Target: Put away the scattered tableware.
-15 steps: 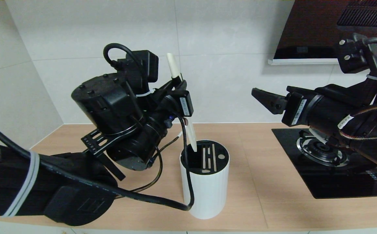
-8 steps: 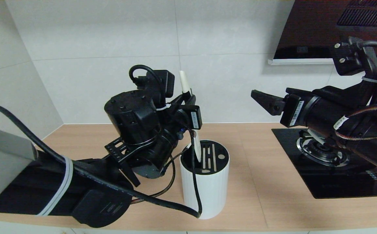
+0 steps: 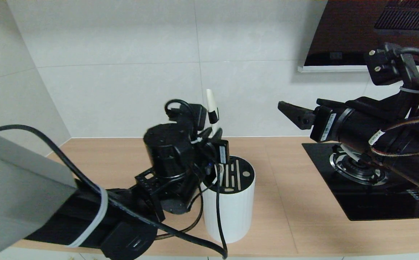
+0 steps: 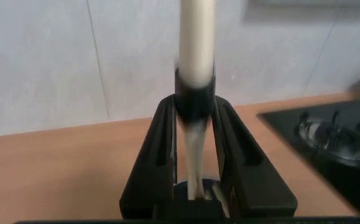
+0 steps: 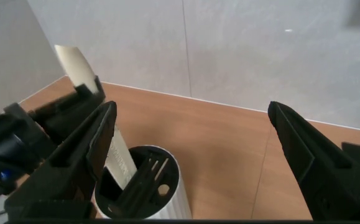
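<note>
Knife [image 3: 210, 98] clamped in left jaws, tip in holder [image 3: 231, 211] | right jaws wide

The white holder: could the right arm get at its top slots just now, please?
Probably not: the left pincer sits over the top of the white holder, shut on a cream-handled utensil reaching into it. The right pincer hangs open, above and to its right.

The left gripper [image 3: 214, 141], its knife [image 3: 211, 103] and a dangling cable [image 3: 217, 202] crowd the top and left side of the white holder [image 3: 236, 209], while bare counter [image 3: 285, 202] lies free between holder and stove [image 3: 375, 202], with the right gripper [image 3: 294, 112] hanging above it.
</note>
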Robot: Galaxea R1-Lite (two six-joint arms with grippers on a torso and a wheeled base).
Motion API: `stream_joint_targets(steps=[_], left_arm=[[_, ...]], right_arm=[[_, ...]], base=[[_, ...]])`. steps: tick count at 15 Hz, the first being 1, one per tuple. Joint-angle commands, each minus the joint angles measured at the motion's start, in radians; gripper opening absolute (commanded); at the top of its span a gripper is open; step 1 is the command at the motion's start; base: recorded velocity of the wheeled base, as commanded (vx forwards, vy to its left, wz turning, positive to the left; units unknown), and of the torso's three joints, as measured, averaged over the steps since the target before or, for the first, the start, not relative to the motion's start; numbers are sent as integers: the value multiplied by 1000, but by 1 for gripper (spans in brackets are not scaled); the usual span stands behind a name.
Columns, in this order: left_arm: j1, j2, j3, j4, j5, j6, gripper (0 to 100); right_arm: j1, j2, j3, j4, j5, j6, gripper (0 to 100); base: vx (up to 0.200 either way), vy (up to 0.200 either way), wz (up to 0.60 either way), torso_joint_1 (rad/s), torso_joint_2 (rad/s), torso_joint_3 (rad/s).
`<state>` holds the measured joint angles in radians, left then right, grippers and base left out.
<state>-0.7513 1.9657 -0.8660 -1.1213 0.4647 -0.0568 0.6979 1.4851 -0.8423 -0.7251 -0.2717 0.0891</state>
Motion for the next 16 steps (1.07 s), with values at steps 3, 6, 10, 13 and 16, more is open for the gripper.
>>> stream_joint_targets(steps=[3,6,10,13,16], left_arm=[[1,65,12,-12,11,-1,0],[1,68,15,-12,11,-1,0],[1,19,12,-14,19,-1,0],[1,-51,13,17,25,-1,0],[-2,-67,19,32,25,-1,0]], right_arm=[[0,3,2,0,0,0,100],[0,3,2,0,0,0,100],[2,3,2,0,0,0,100],[2,3,2,0,0,0,100],[2,3,2,0,0,0,100]], base=[[0,0,0,0,0,0],[0,0,0,0,0,0],[0,0,0,0,0,0],[0,0,0,0,0,0],[0,0,0,0,0,0]])
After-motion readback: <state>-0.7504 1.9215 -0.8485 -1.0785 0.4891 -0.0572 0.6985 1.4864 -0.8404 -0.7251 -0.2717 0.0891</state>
